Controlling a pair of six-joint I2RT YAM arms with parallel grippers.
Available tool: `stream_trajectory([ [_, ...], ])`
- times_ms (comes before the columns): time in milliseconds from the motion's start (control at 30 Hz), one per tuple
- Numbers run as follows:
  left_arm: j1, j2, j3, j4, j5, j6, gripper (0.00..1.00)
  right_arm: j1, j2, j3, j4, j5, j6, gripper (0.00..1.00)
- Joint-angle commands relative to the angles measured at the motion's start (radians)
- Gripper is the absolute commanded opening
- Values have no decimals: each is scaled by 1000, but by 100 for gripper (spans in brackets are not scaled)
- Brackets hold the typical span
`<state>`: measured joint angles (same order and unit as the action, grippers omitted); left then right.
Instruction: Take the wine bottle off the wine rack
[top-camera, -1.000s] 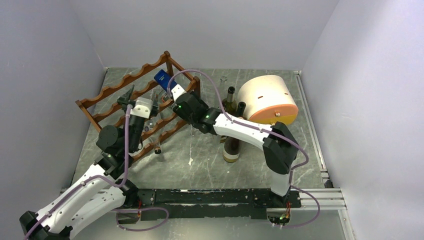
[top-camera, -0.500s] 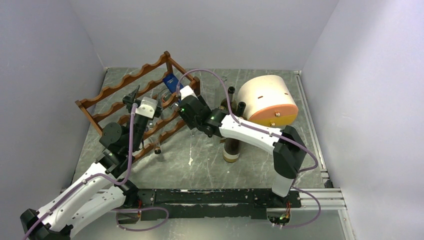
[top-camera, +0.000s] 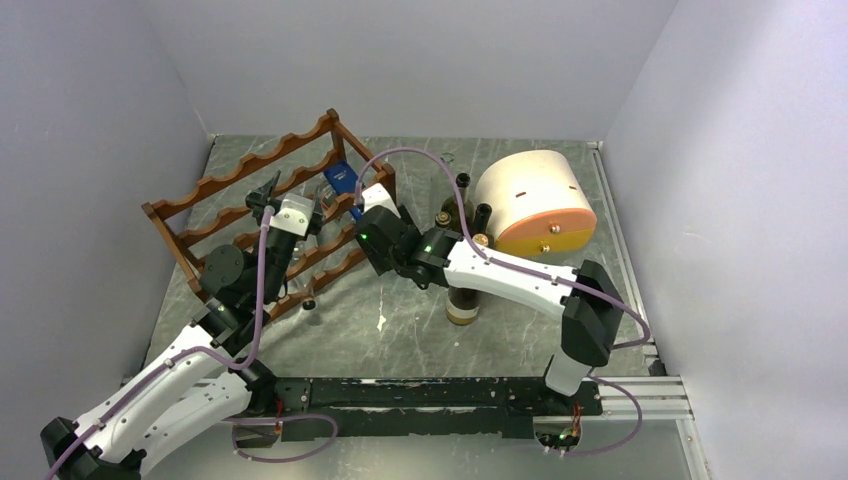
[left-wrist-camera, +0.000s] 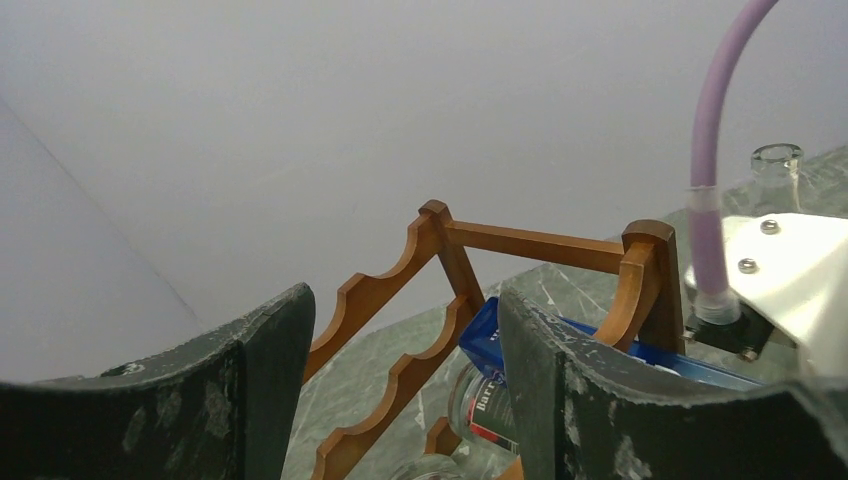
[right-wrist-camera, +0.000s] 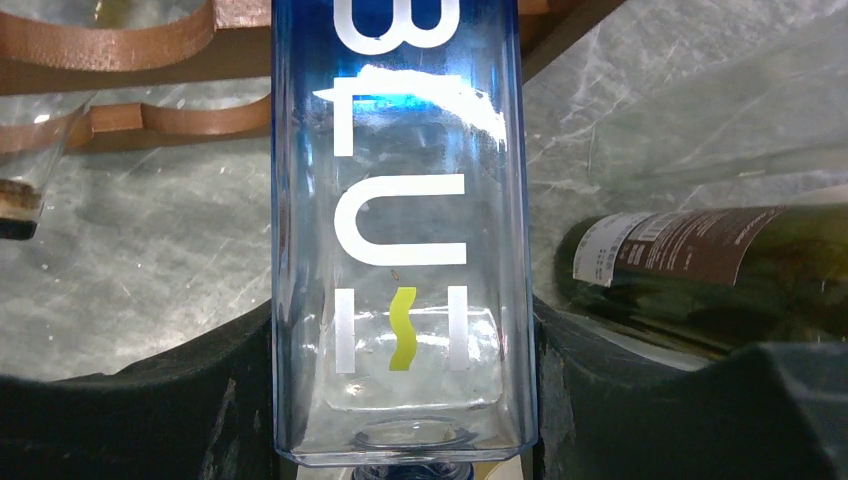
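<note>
Soft even light, glare on bottle (right-wrist-camera: 400, 230)

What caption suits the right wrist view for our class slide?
Jaws closed on a blue-tinted glass bottle, wooden rack behind it, a dark green bottle to its right.

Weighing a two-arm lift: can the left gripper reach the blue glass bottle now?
Probably yes: the left gripper stands open at the wine rack, the blue bottle just past its right finger. The rack's end post and the right gripper, clamped on the bottle, crowd that side.
</note>
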<state>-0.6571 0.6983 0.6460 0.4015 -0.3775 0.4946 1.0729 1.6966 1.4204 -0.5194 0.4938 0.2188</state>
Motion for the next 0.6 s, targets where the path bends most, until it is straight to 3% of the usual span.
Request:
stream_trajectory([
  [0,6,-1,29,8,8,-16,71,36,-80,-47,71,-53,23,0],
  [567,5,23,31,-5,15,-16,70,91,-217,-145,85,-73,-34,0],
])
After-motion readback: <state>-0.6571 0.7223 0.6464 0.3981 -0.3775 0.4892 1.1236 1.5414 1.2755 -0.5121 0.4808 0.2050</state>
